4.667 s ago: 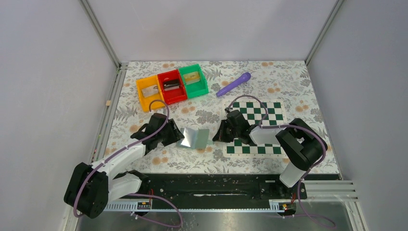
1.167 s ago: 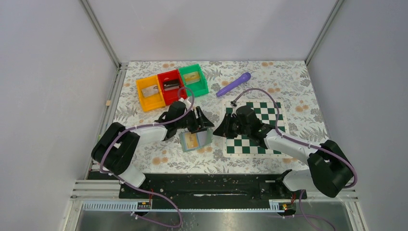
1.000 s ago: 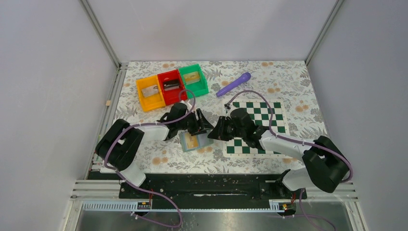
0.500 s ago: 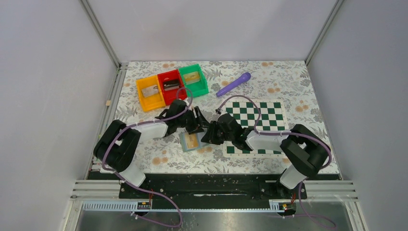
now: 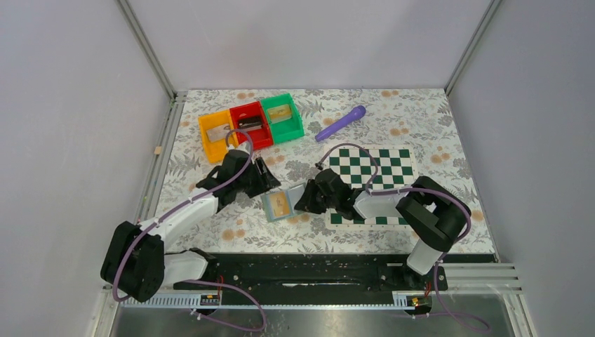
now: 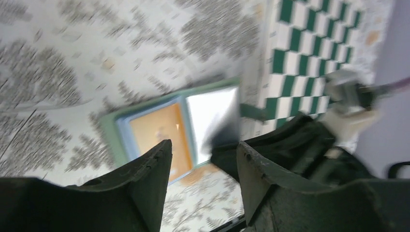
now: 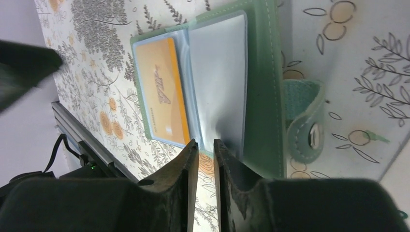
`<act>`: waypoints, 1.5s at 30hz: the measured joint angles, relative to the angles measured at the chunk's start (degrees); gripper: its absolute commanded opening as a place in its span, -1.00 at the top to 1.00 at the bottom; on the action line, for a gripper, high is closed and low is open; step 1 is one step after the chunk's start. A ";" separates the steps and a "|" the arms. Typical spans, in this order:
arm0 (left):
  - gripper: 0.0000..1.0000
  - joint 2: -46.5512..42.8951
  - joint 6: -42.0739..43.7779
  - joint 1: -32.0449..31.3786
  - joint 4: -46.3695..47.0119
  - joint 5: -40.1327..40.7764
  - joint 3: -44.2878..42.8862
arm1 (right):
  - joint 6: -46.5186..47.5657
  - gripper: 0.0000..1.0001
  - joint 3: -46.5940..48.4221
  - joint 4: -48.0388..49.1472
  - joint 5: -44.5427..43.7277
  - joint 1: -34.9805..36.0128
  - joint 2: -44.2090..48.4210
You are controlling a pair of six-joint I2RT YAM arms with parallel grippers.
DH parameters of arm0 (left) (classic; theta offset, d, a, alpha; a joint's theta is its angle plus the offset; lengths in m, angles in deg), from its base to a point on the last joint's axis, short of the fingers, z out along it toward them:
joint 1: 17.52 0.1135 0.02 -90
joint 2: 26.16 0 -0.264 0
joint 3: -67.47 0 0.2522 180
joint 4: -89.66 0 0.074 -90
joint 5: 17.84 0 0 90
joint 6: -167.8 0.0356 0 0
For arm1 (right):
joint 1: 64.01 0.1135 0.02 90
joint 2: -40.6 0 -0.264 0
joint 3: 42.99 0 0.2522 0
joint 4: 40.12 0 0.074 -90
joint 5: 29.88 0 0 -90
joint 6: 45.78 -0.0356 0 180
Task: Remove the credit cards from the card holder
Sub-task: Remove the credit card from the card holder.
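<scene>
Holder: the flat bi-fold card holder (image 7: 263, 87), light-blue inside with a teal-green edge, lay spread open on the flower-patterned table (image 5: 421, 119), just beside the green-and-white chessboard (image 5: 382, 165)
Card: you could see one thin, tan-gold rectangular credit card (image 7: 159, 92) tucked in the left panel's clear sleeve; the right sleeve looked empty
Left end effector (image 6: 204, 147): fingers spread with nothing between them, hovering above the holder
Right end effector (image 7: 206, 145): fingers drawn almost together at the holder's edge near the fold; you could not tell whether they pinched the sleeve
Handling: the card was probably light, stiff and slick, the sleeve soft and clinging, so you would likely do best gripping the card's short edge at the sleeve's mouth
Risk: the light holder would likely slide or lift with the card unless you pinned its teal border
</scene>
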 measured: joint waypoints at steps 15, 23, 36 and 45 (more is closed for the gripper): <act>0.35 0.22 1.31 0.83 -4.68 4.15 7.26 | 2.10 0.44 10.21 -1.92 8.98 -2.58 -5.40; 0.43 2.95 1.57 1.31 -3.48 4.00 9.25 | 3.32 0.43 11.72 -4.31 10.38 -2.82 -9.51; 0.49 5.01 1.79 1.81 -0.59 3.19 10.10 | 2.95 0.43 12.13 -0.11 15.06 -3.80 -12.50; 0.49 5.40 1.92 1.92 0.46 3.23 10.19 | 0.92 1.00 10.01 5.18 17.42 -4.85 -13.60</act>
